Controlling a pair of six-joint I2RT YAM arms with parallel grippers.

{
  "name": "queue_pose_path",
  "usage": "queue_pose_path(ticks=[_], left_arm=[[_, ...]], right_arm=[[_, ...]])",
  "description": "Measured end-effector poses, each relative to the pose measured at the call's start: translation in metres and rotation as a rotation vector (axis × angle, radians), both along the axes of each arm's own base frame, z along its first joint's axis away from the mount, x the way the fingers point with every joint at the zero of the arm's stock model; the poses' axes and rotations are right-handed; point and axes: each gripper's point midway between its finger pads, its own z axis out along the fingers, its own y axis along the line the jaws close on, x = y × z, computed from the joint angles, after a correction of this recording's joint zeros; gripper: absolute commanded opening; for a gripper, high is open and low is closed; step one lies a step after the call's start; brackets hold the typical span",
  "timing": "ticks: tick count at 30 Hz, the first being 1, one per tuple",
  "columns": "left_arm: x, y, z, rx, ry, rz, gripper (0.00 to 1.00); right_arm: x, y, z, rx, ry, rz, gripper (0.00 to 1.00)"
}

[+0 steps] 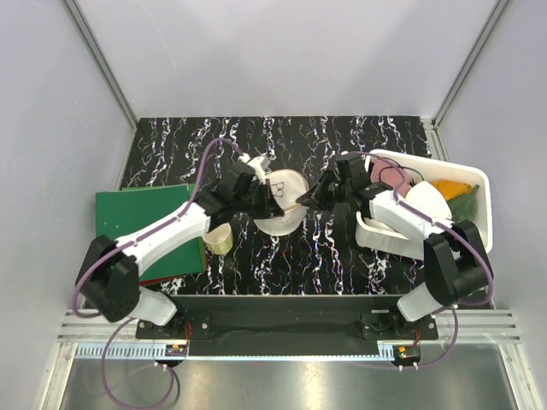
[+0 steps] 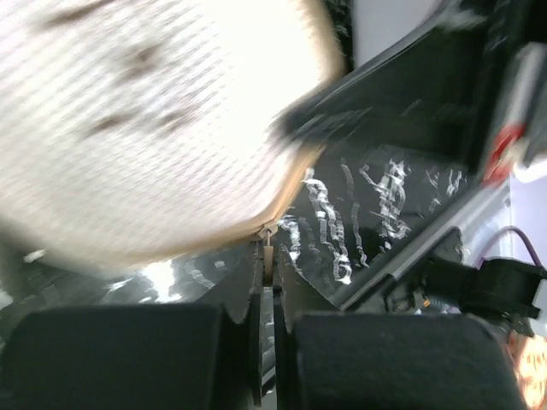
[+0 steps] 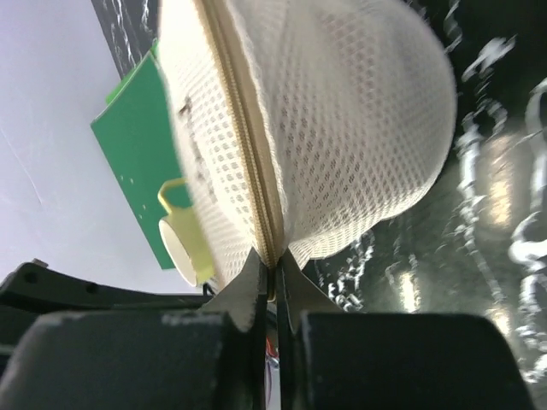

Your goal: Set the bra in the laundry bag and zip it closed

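Two pairs of fingers are pinched shut, and each wrist camera shows you its own grip up close. The right gripper (image 3: 273, 266) clamps the zipper seam of the laundry bag (image 3: 342, 128), and the closed zip line runs up and away from the fingertips between two bulging mesh halves. The left gripper (image 2: 266, 256) nips a small pale tab (image 2: 268, 237) at the bag's rim, though that view is blurred and the mesh washes out to white. Of the two wrist views, only the right one lets you see the zip line, and only the left one shows the tab. Past the bag in the right wrist view you see the yellow cup (image 3: 184, 248), and beyond it the green board (image 3: 141, 145). From above you get what neither wrist gives: the bag is held between both grippers over the middle of the dark marbled table (image 1: 342, 141), with a dark mark on its upper face. The white tray (image 1: 444, 162) of coloured cloths (image 1: 453, 190) sits off to the right.
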Motion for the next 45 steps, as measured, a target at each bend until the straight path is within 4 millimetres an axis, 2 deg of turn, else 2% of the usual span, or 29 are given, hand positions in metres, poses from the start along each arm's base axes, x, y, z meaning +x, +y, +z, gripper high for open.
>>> queue_pose_path(ticks=[3, 4, 6, 7, 8, 10, 11, 13, 16, 18, 22, 24, 26, 31, 37, 38, 40, 41, 45], left_arm=[[0.003, 0.033, -0.007, 0.019, 0.003, 0.081, 0.0], [0.012, 0.054, -0.009, 0.028, 0.006, 0.144, 0.0], [0.019, 0.07, -0.006, 0.023, -0.006, 0.192, 0.0], [0.021, 0.073, -0.003, 0.021, -0.016, 0.198, 0.0], [0.021, 0.074, 0.0, 0.02, -0.025, 0.2, 0.0], [0.018, 0.072, 0.004, 0.021, -0.035, 0.184, 0.0], [0.016, 0.069, 0.006, 0.024, -0.038, 0.17, 0.0], [0.011, 0.058, 0.009, 0.023, -0.037, 0.137, 0.0], [0.006, 0.038, 0.014, 0.016, -0.04, 0.085, 0.0], [0.005, 0.026, 0.015, 0.012, -0.038, 0.057, 0.0], [0.007, 0.016, 0.012, 0.015, -0.023, 0.042, 0.0], [0.007, 0.012, 0.009, 0.019, -0.014, 0.037, 0.0], [0.006, 0.011, 0.007, 0.021, -0.007, 0.035, 0.0], [0.002, 0.007, 0.007, 0.019, -0.005, 0.024, 0.0], [0.001, 0.005, 0.008, 0.015, -0.007, 0.018, 0.0], [0.001, 0.005, 0.007, 0.015, -0.007, 0.018, 0.0], [0.001, 0.005, 0.007, 0.016, -0.009, 0.017, 0.0], [0.002, 0.005, 0.007, 0.016, -0.01, 0.016, 0.0], [0.005, 0.01, 0.006, 0.023, -0.01, 0.028, 0.0]], right_arm=[[0.02, -0.02, -0.005, -0.018, -0.017, -0.007, 0.0], [0.028, -0.025, -0.004, -0.024, -0.028, 0.003, 0.0], [0.035, -0.023, -0.003, -0.027, -0.047, 0.054, 0.01], [0.038, -0.018, 0.0, -0.027, -0.057, 0.094, 0.09], [0.044, -0.013, 0.005, -0.028, -0.077, 0.132, 0.32], [0.055, -0.007, 0.01, -0.04, -0.105, 0.182, 0.46], [0.061, -0.007, 0.012, -0.05, -0.12, 0.192, 0.58], [0.067, -0.009, 0.016, -0.069, -0.133, 0.194, 0.69], [0.061, -0.019, 0.015, -0.108, -0.119, 0.173, 0.73], [0.044, -0.025, 0.013, -0.123, -0.098, 0.155, 0.73], [-0.001, -0.02, 0.018, -0.07, -0.061, 0.134, 0.68], [-0.015, -0.014, 0.021, -0.028, -0.048, 0.123, 0.66], [-0.022, -0.006, 0.023, 0.005, -0.032, 0.111, 0.59], [-0.009, 0.007, 0.025, 0.063, -0.032, 0.077, 0.47], [0.005, 0.018, 0.003, 0.073, 0.012, 0.06, 0.38], [0.007, 0.019, 0.0, 0.074, 0.016, 0.058, 0.21], [0.01, 0.021, -0.006, 0.074, 0.028, 0.055, 0.03], [0.011, 0.022, -0.008, 0.077, 0.035, 0.054, 0.0], [0.017, 0.023, -0.006, 0.087, 0.025, 0.054, 0.0]])
